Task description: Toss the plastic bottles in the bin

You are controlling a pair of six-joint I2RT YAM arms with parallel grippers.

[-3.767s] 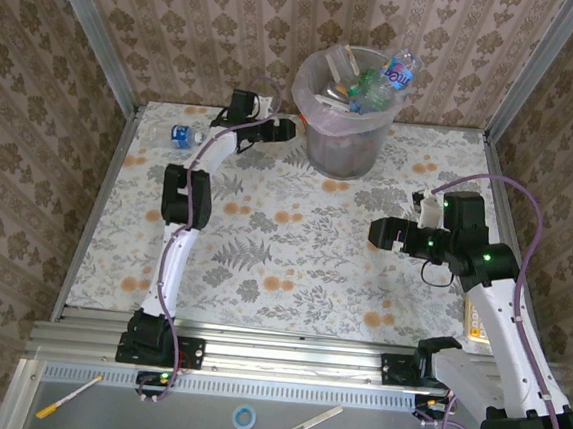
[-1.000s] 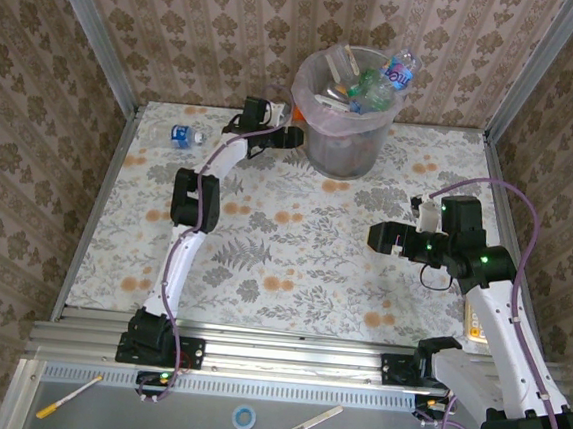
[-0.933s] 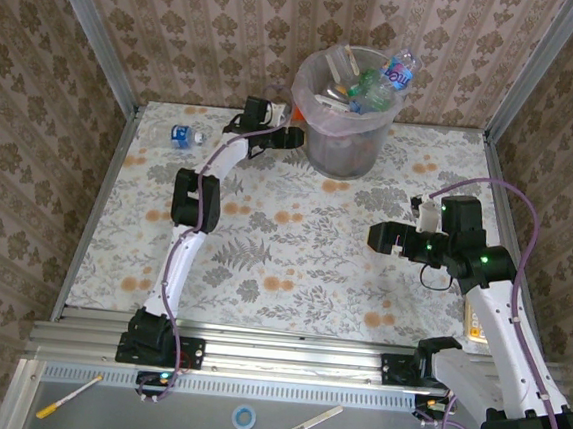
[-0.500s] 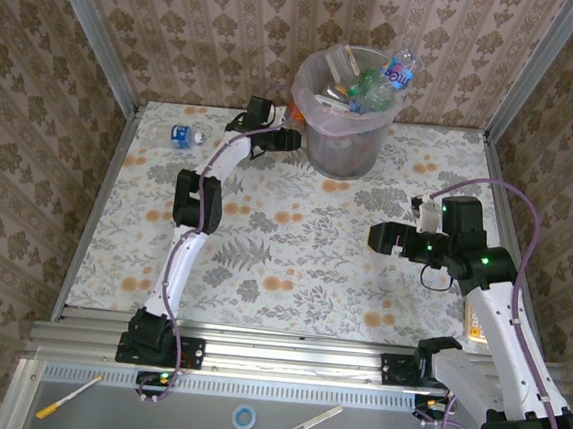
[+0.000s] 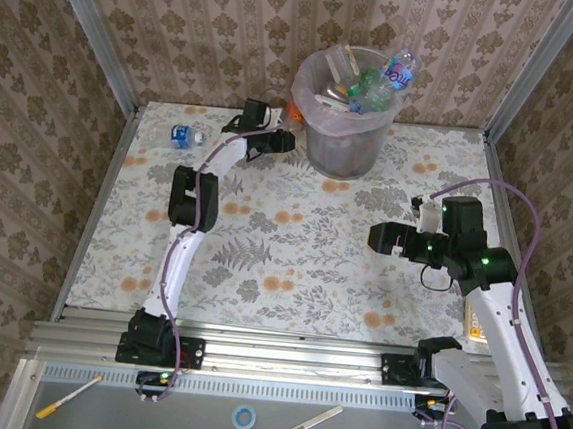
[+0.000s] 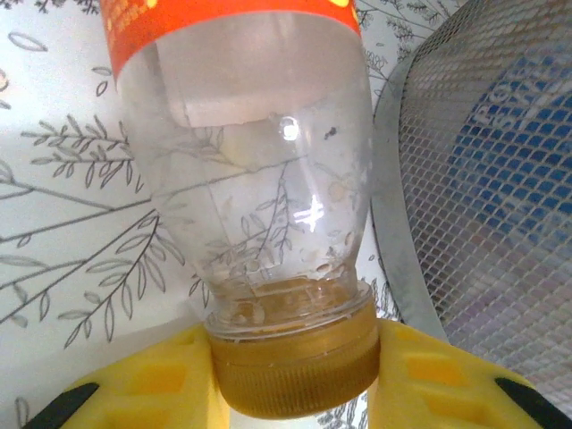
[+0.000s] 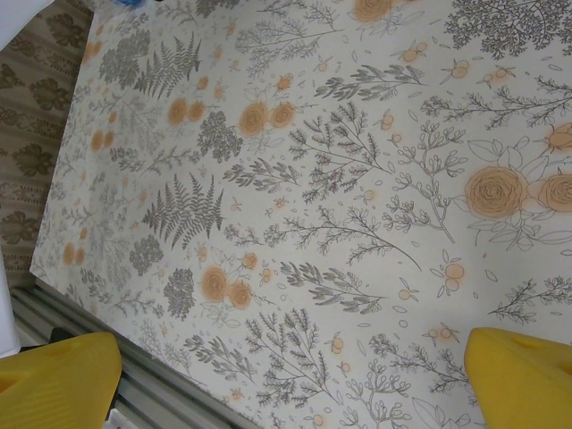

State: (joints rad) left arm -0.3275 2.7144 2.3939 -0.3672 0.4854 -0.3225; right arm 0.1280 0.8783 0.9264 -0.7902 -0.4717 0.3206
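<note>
A clear plastic bottle (image 6: 250, 179) with an orange label and an amber cap lies beside the bin (image 6: 483, 179). My left gripper (image 6: 295, 371) is shut on its cap, one yellow finger on each side. From above, that gripper (image 5: 281, 134) is at the bin's left wall, with the bottle's orange label (image 5: 293, 113) just beyond it. The round grey bin (image 5: 345, 144) holds several bottles (image 5: 378, 82). Another bottle with a blue label (image 5: 181, 135) lies at the far left of the table. My right gripper (image 5: 380, 235) (image 7: 290, 384) hangs open over bare tablecloth.
The flowered tablecloth (image 5: 294, 245) stretches between the arms. Papered walls and metal posts close the table in at the back and sides. An orange item (image 5: 477, 327) lies at the right edge. A pen (image 5: 68, 396), a tape roll (image 5: 243, 416) and a stick (image 5: 314, 421) lie below the front rail.
The left gripper has closed on the orange-labelled bottle's cap beside the bin and shifted slightly. The right arm has stayed still.
</note>
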